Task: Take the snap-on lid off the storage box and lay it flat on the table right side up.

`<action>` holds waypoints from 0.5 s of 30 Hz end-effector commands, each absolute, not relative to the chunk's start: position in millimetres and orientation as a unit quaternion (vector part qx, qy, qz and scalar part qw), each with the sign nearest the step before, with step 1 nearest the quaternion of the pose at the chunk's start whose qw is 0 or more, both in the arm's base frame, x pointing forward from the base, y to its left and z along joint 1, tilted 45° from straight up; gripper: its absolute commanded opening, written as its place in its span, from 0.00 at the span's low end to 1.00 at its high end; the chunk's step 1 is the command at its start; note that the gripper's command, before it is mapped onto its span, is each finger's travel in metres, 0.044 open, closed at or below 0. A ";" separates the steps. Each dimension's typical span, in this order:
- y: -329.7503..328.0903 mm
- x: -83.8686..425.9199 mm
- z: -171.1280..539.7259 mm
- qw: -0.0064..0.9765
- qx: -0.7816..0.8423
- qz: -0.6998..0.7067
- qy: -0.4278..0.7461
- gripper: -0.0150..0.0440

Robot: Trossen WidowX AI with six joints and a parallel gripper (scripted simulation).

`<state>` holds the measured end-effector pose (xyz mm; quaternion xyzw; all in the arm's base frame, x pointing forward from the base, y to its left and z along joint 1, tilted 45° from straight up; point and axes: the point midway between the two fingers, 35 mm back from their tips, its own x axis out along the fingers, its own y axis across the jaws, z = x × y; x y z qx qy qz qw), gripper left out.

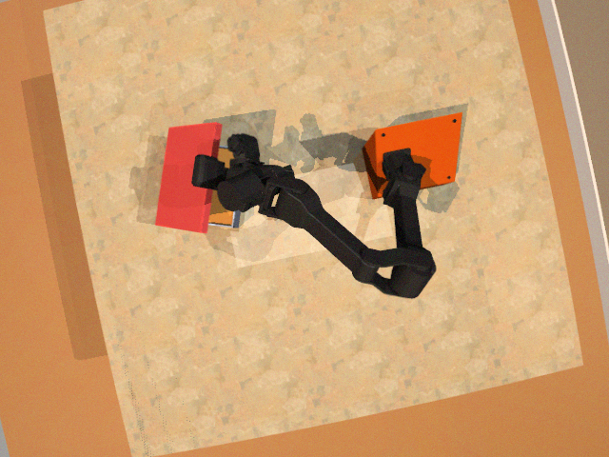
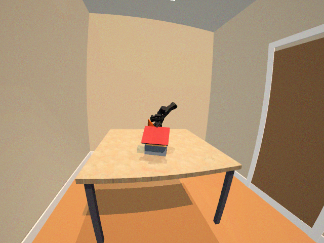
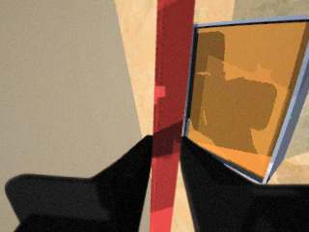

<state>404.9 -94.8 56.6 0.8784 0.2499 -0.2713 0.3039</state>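
Observation:
The red lid is tilted steeply above the storage box, with its arm-side edge raised and its opposite edge low near the box's far side. I cannot tell whether that low edge touches the box. My gripper is shut on the lid's raised edge. The blue-grey box stands upright on the table, partly uncovered, its orange inside showing. In the top view the lid and the arm hide much of the box, and the fingertips are hard to make out.
An orange panelled block stands on the table at the arm's base, away from the box. The arm reaches across the table between them. The table's edge lies beyond the lid's low side.

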 end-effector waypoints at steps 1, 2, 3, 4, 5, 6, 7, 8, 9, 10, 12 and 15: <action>-97.4 406.9 60.4 0.310 0.879 -0.265 0.248 0.25; -97.3 405.4 57.7 0.310 0.879 -0.265 0.248 0.25; -98.0 402.9 53.6 0.310 0.879 -0.265 0.248 0.25; -99.2 401.4 51.3 0.310 0.879 -0.266 0.248 0.25; -100.4 400.4 49.9 0.310 0.879 -0.266 0.248 0.25; -101.6 399.5 48.6 0.310 0.879 -0.266 0.248 0.25; -102.8 398.7 47.3 0.310 0.879 -0.266 0.248 0.25; -104.1 397.8 46.0 0.310 0.879 -0.266 0.247 0.25; -105.4 396.9 44.8 0.310 0.879 -0.266 0.247 0.25; -106.7 396.0 43.5 0.311 0.878 -0.266 0.247 0.25; -109.3 394.2 40.9 0.311 0.878 -0.266 0.247 0.25; -113.1 391.5 37.1 0.311 0.878 -0.266 0.247 0.25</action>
